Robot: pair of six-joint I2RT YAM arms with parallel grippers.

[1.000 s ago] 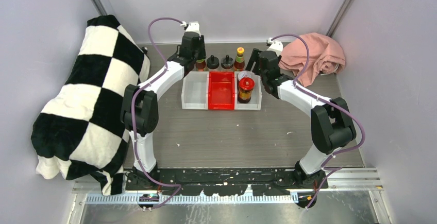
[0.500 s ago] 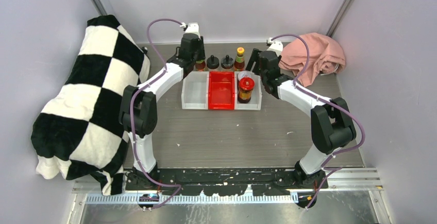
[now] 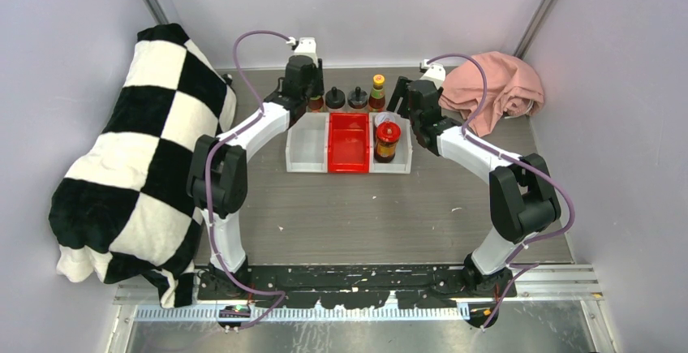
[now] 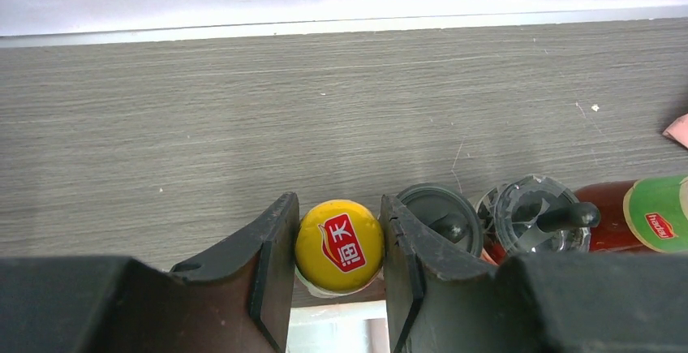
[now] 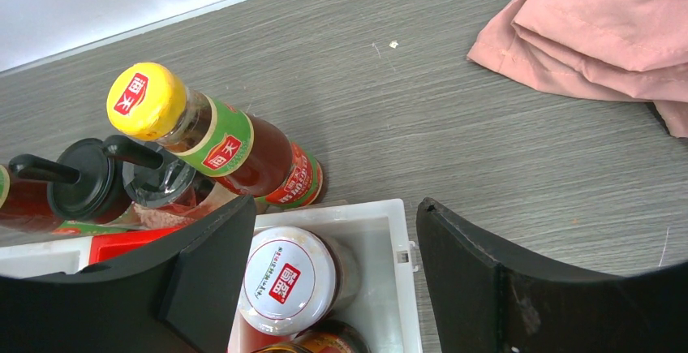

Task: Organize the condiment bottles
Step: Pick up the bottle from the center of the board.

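Sauce bottle (image 4: 339, 245), yellow cap pinched between the left fingers (image 4: 274, 268); arm barely shifted over the last second, so lifting seems imminent. Right fingers (image 5: 212, 265) spread above white bin (image 5: 357, 209).

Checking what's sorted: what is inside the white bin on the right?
Inside the right white bin: a red-lidded dark jar and a white-lidded jar behind it. Its floor is only partly hidden beneath them.

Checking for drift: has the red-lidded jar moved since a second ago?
No. The jar stands in the same spot in the right white bin.
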